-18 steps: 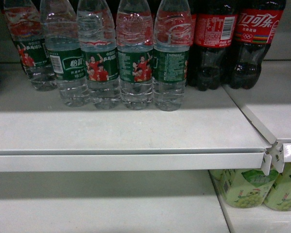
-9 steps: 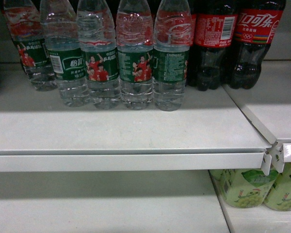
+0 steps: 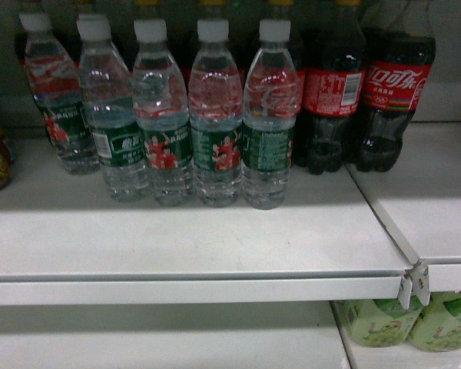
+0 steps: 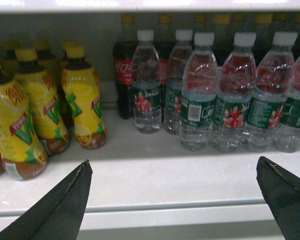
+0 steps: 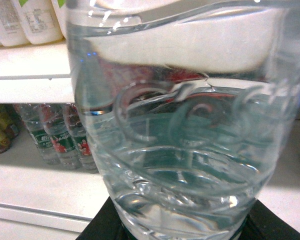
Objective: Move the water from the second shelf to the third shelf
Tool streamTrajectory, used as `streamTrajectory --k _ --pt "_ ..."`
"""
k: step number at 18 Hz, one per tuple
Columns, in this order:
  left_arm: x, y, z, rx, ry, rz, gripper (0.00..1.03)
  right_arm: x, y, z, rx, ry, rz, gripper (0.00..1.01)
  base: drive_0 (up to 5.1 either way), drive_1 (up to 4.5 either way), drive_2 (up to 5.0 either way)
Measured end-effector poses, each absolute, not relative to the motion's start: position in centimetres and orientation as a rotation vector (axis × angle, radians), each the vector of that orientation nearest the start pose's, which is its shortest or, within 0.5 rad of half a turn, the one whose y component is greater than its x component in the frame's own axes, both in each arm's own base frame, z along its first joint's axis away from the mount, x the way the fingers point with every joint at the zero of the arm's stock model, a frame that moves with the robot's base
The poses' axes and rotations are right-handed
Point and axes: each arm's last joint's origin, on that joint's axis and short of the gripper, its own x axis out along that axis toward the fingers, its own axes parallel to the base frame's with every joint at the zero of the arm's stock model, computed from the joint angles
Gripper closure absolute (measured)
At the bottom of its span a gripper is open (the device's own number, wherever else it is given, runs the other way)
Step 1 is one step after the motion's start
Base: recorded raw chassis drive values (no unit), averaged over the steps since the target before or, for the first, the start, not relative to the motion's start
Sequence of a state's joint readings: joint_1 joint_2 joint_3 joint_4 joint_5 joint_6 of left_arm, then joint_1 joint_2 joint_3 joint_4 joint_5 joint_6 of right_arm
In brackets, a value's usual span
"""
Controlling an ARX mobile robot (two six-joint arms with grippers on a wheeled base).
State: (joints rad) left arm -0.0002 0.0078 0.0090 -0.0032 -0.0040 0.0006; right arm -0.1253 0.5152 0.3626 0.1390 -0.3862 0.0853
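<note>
Five water bottles point(image 3: 215, 127) lower in head view than before; left claw point(image 4: 172, 200) spread.

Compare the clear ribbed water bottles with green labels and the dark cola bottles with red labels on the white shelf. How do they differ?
The clear ribbed water bottles with green labels hold colourless liquid; the dark cola bottles with red labels hold near-black liquid. The water bottles wear white caps, the cola bottles yellow ones. The water bottles are shorter and stand further forward on the white shelf. Both kinds stand upright, capped, side by side.
</note>
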Motion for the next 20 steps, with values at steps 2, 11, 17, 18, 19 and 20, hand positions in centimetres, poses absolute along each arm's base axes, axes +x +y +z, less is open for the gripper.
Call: streamTrajectory --k 2,11,17,18,19,20 --pt "9.76 -0.01 16.56 0.001 0.002 -0.002 0.05 13.63 -0.62 25.47 0.088 0.021 0.260 0.64 0.0 0.00 0.0" --pt "9.76 0.00 16.59 0.001 0.000 -0.001 0.05 13.63 -0.62 25.53 0.086 0.015 0.261 0.64 0.0 0.00 0.0" --pt "9.76 0.00 16.56 0.001 0.002 0.000 0.05 13.63 -0.63 25.50 0.087 0.019 0.259 0.64 0.0 0.00 0.0" --pt "9.76 0.00 16.56 0.001 0.002 0.000 0.05 13.63 -0.63 25.50 0.087 0.018 0.259 0.64 0.0 0.00 0.0" --pt "9.76 0.00 16.56 0.001 0.002 0.000 0.05 13.63 -0.63 25.50 0.087 0.019 0.259 0.64 0.0 0.00 0.0" --pt "9.76 0.00 16.57 0.001 0.002 0.000 0.05 13.63 -0.63 25.50 0.087 0.019 0.259 0.64 0.0 0.00 0.0"
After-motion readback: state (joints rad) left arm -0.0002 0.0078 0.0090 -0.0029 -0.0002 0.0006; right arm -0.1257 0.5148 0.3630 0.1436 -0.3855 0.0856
